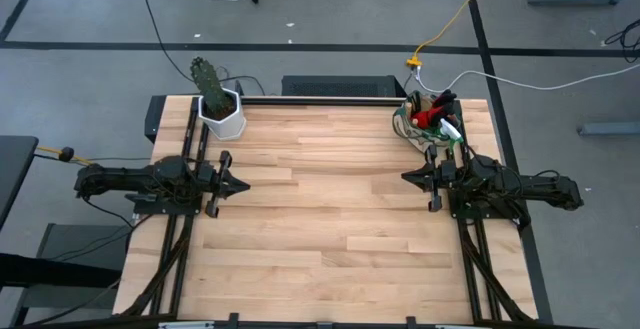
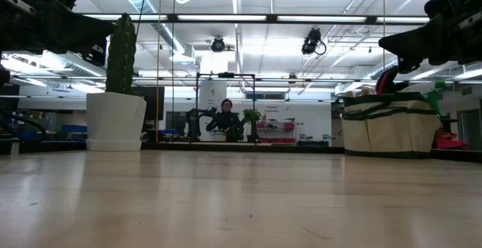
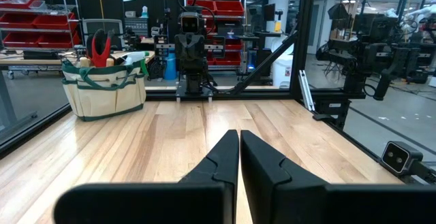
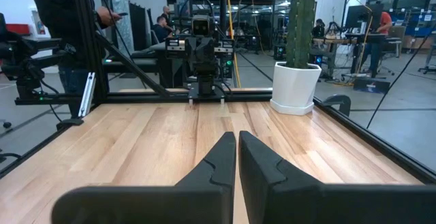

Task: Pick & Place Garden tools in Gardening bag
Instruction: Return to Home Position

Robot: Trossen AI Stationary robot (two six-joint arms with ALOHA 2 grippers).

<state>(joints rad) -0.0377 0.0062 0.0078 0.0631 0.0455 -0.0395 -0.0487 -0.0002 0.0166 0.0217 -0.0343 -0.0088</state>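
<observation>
The beige gardening bag (image 1: 428,119) with dark green trim stands on its base at the table's far right corner; it also shows in the low view (image 2: 389,125) and the left wrist view (image 3: 103,88). Red-handled tools (image 3: 101,47) and a green item stick out of its top. My left gripper (image 1: 244,183) is shut and empty above the table's left side. My right gripper (image 1: 405,177) is shut and empty above the table's right side, just nearer than the bag. No tool lies loose on the table.
A white hexagonal pot with a green cactus (image 1: 218,107) stands at the table's far left corner, also in the low view (image 2: 117,112). The bare wooden tabletop (image 1: 330,209) lies between the two arms. People stand in the room beyond the table.
</observation>
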